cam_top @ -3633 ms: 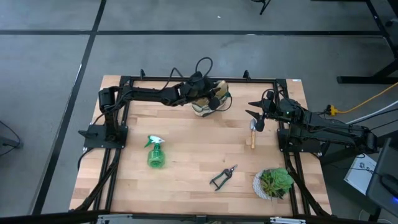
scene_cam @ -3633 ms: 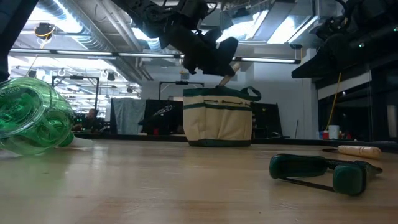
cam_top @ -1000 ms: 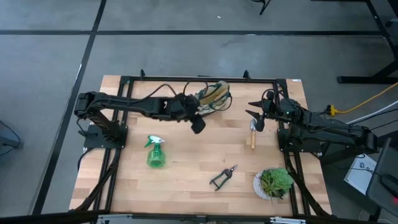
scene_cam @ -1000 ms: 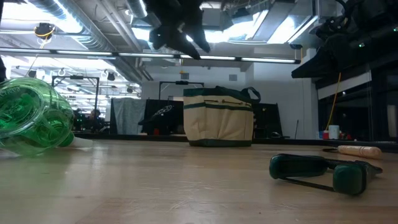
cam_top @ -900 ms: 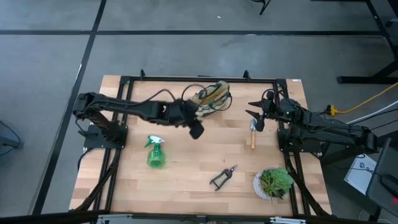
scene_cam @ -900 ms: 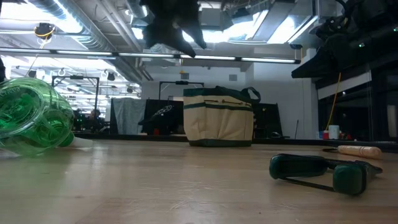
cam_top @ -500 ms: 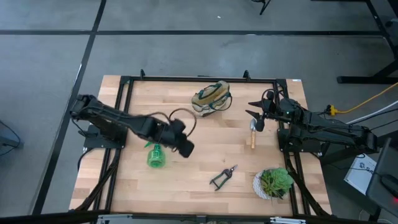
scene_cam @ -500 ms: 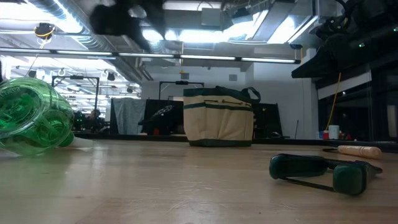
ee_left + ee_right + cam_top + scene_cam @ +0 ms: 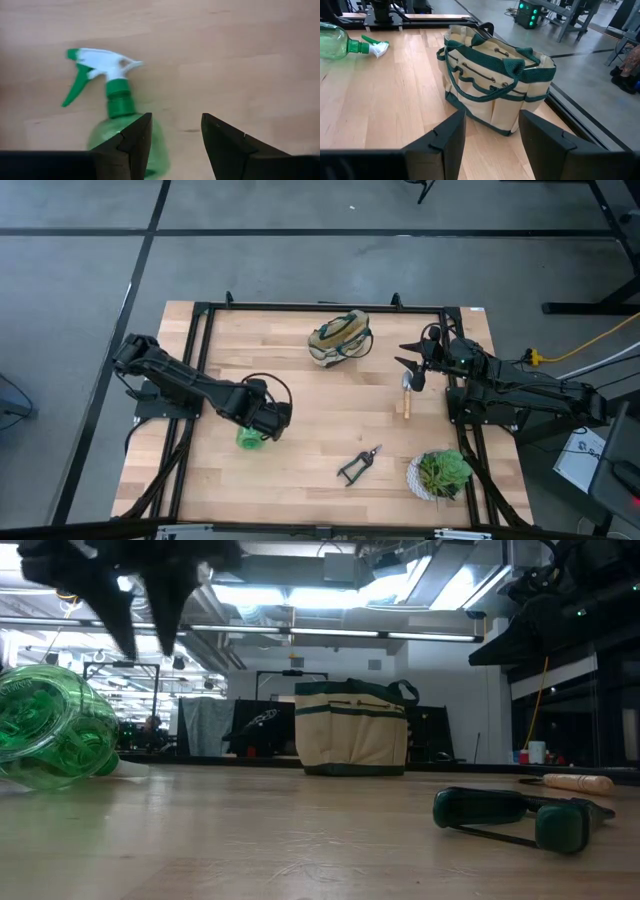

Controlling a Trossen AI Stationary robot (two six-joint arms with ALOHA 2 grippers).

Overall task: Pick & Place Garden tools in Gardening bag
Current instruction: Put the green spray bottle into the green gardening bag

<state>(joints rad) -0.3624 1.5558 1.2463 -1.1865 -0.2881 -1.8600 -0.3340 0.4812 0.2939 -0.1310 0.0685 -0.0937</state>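
The translucent green spray bottle (image 9: 248,440) lies on its side at the table's left, its white trigger head (image 9: 107,62) showing in the left wrist view. My left gripper (image 9: 270,420) hovers open just above it (image 9: 145,645), touching nothing, a little to the bottle's right (image 9: 172,135). The beige gardening bag (image 9: 338,340) stands at the far middle (image 9: 495,75). A wooden-handled tool (image 9: 405,395) lies beside my open right gripper (image 9: 412,370). The black-handled pruning shears (image 9: 358,465) lie near the front. The second wooden-handled tool is not plainly in view.
A green plant in a white pot (image 9: 440,475) stands at the near right corner. Black frame rails (image 9: 190,380) run along the table's left, right and far sides. Bare wood lies between the bottle and the shears.
My left gripper has swung from over the bag toward the table's left and near edge, and now hangs above the spray bottle. The bottle, bag, shears and wooden-handled tool have stayed where they were.
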